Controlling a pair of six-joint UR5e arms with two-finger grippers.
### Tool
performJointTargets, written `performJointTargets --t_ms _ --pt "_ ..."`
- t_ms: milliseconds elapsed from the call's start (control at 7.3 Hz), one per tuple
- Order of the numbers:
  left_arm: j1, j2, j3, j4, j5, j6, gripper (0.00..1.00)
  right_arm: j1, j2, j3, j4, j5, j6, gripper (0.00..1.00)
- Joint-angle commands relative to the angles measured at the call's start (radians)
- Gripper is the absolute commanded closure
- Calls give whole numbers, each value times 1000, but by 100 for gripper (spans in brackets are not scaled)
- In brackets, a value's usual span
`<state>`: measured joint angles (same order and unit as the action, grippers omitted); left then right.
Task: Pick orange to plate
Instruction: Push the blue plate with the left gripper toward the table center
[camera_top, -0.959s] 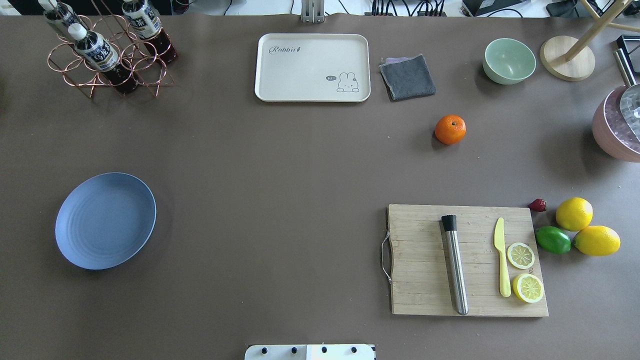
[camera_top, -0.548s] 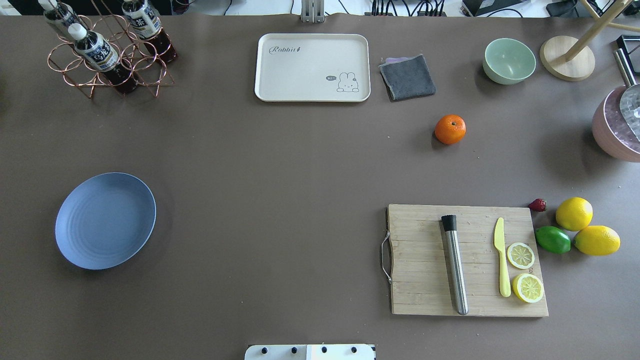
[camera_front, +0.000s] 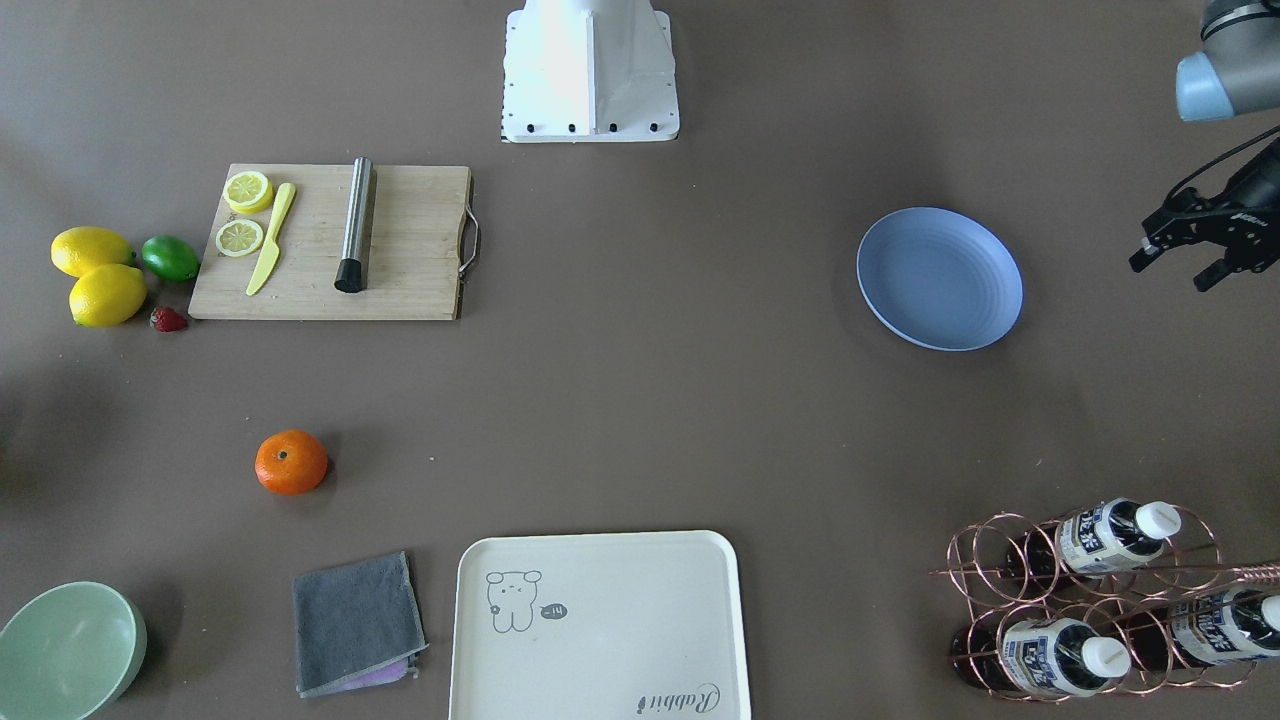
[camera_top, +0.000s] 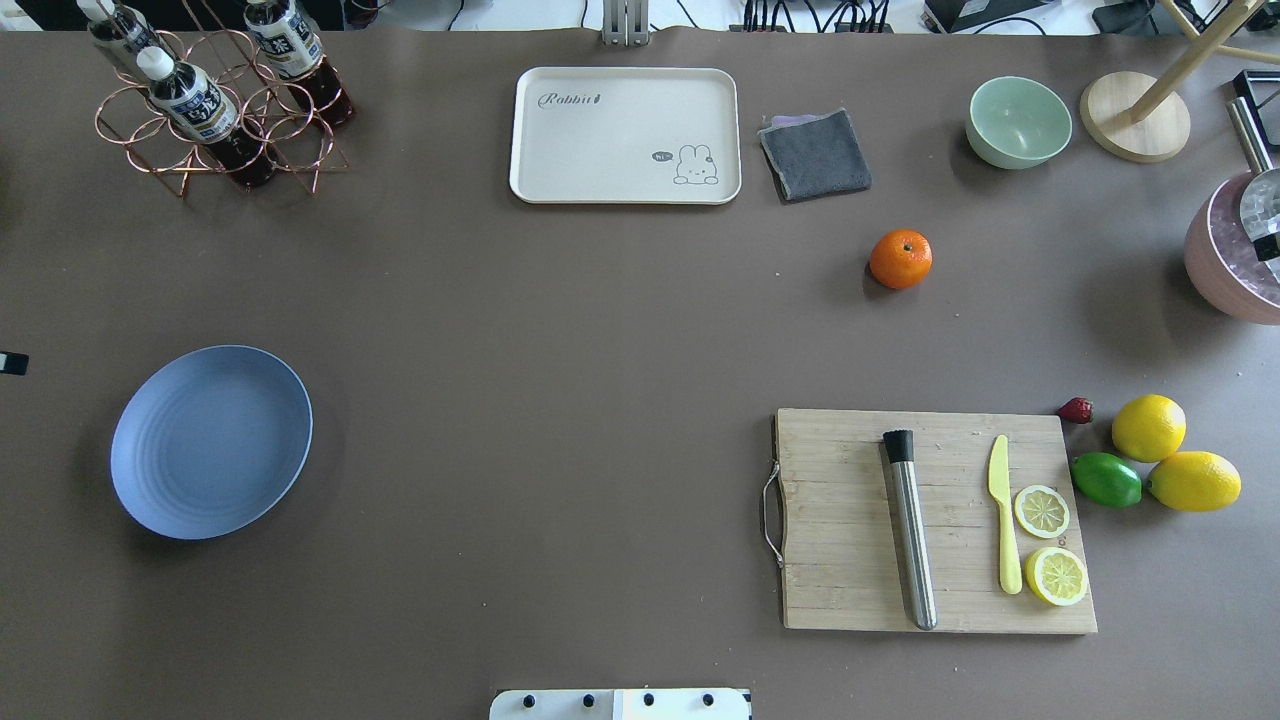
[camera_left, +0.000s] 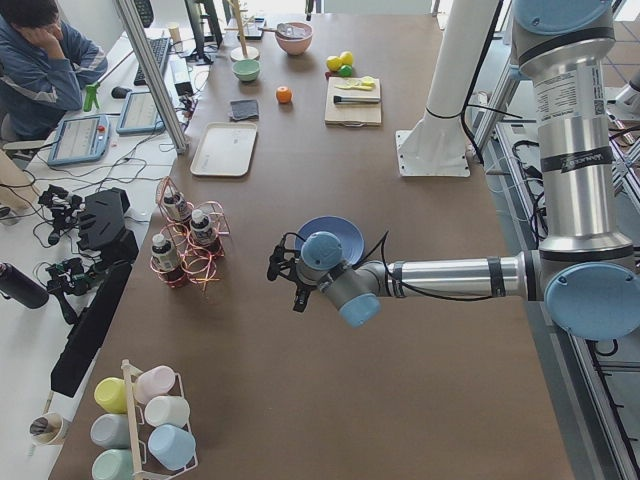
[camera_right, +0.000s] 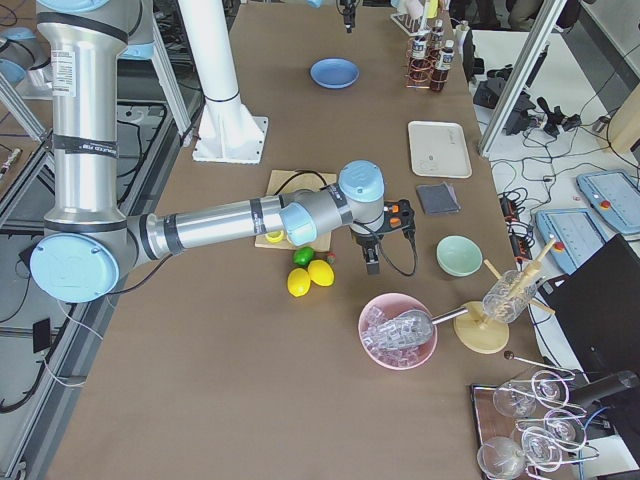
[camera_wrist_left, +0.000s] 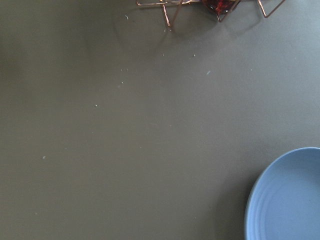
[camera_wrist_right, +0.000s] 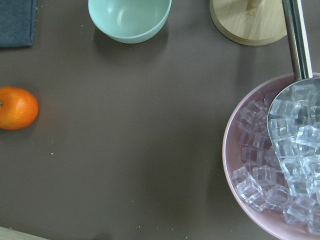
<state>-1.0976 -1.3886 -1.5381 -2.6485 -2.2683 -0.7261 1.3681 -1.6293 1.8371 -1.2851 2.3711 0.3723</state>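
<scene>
The orange (camera_top: 900, 259) lies alone on the brown table between the grey cloth and the cutting board; it also shows as the orange (camera_front: 291, 462) and at the left edge of the right wrist view as the orange (camera_wrist_right: 17, 108). Far across the table sits the blue plate (camera_top: 210, 441), bare, seen too as the plate (camera_front: 940, 278) and the plate (camera_wrist_left: 290, 200). My left gripper (camera_front: 1172, 272) hovers open just outside the plate's outer side. My right gripper (camera_right: 370, 255) hangs between the orange and the ice bowl; it is open.
A cutting board (camera_top: 840, 520) with a muddler, knife and lemon slices lies near the robot. Beside it are two lemons (camera_top: 1150, 428) and a lime (camera_top: 1105, 479). A pink ice bowl (camera_top: 1225, 270), green bowl (camera_top: 1018, 121), cream tray (camera_top: 600, 140), grey cloth (camera_top: 815, 153) and bottle rack (camera_top: 215, 110) line the far side.
A dark gripper tip has come into the overhead view at the left edge near the plate, and another dark piece at the right edge over the ice bowl. Orange and plate have not moved.
</scene>
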Motion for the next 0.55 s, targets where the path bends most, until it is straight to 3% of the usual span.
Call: performJointTargets --t_ms 0,411 --pt "182 -24 95 -241 122 -241 8 -17 -1 2 26 -7 33 0" --pt "212 -55 81 -260 121 -273 17 -20 0 2 26 -9 31 0"
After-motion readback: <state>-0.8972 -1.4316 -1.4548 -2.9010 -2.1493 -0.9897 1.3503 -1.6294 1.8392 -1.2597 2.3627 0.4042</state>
